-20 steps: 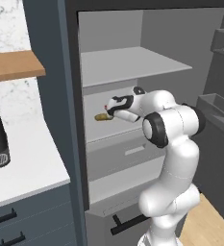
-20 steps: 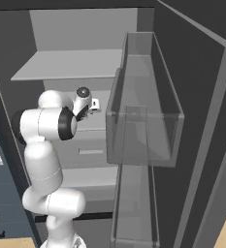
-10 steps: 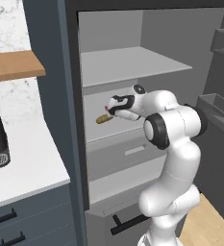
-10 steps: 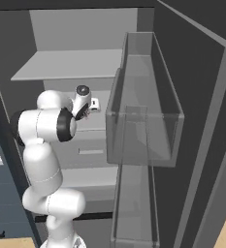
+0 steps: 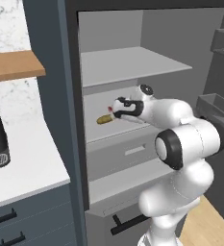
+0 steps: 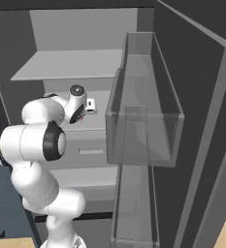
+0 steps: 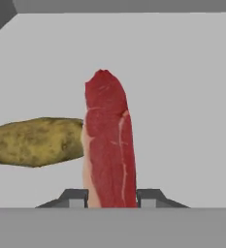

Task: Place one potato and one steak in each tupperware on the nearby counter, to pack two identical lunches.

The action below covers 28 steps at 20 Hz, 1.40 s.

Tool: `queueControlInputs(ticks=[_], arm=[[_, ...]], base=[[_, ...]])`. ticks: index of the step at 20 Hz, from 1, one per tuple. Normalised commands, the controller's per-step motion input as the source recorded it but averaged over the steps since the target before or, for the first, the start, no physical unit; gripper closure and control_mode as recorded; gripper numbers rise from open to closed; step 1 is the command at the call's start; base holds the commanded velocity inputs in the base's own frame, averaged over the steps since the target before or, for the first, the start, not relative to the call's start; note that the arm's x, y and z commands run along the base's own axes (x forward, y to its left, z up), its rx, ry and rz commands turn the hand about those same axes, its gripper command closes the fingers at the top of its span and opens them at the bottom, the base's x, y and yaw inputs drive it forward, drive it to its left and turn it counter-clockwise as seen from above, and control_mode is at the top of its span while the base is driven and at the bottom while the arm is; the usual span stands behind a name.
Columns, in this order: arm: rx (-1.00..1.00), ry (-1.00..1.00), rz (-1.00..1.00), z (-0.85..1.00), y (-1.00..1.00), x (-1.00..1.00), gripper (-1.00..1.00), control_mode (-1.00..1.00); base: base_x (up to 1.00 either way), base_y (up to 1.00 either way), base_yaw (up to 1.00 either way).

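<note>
Inspection at the open fridge: the gripper (image 7: 112, 197) reaches in over the middle shelf (image 5: 100, 134), and its fingers (image 7: 74, 198) are now closed on the near end of a steak (image 7: 108, 150). A second ago they stood wide apart around it; the closing is complete and has settled. In the hand view the red strip rises straight up from between the two finger tips, its far end pointing toward the back wall of the compartment.

One potato (image 7: 37, 141) lies just to the left of the fingers in that view, its right end touching or all but touching the steak's edge; which of the two cannot be told. From the left base view the potato (image 5: 105, 118) shows as a small yellow-brown lump just beyond the gripper (image 5: 114, 112), with a speck of red at the finger tips. From the right base view the hand (image 6: 85, 106) is seen from behind, beside the clear door bin (image 6: 143, 121).

Finding: the grasp step appears done, and the steak is secured but not lifted; it seems to rest on the shelf. The white worktop (image 5: 22, 168) lies to the left of the fridge. Neither tupperware can be located from here, so packing has not been observed to begin.

Risk noted: the potato sits so close to the steak that drawing the strip out may nudge or roll it. A straight lift before withdrawal would likely avoid this.
</note>
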Motion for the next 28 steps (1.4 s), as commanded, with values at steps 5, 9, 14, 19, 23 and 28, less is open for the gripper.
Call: queueControlInputs(ticks=[5, 9, 14, 19, 23, 28], arm=[[0.0, -0.06, -0.02, 0.8, -0.08, -1.0, 1.0, -1.0], [0.0, 0.0, -0.05, 1.0, -0.11, -0.95, 1.0, -1.0], [0.0, 0.13, -0.07, 1.0, -0.08, -0.98, 1.0, -1.0], [0.0, 0.37, -0.1, 0.92, -0.08, -0.98, 1.0, -1.0], [0.01, 0.12, -0.06, 0.22, -0.16, -1.0, 1.0, -1.0], [0.01, -0.03, 0.0, 0.0, -0.02, -1.0, 1.0, -1.0]], base=[[0.0, 0.0, 0.0], [0.0, 0.0, 0.0], [0.0, 0.0, 0.0], [0.0, 0.0, 0.0], [0.0, 0.0, 0.0], [0.0, 0.0, 0.0]])
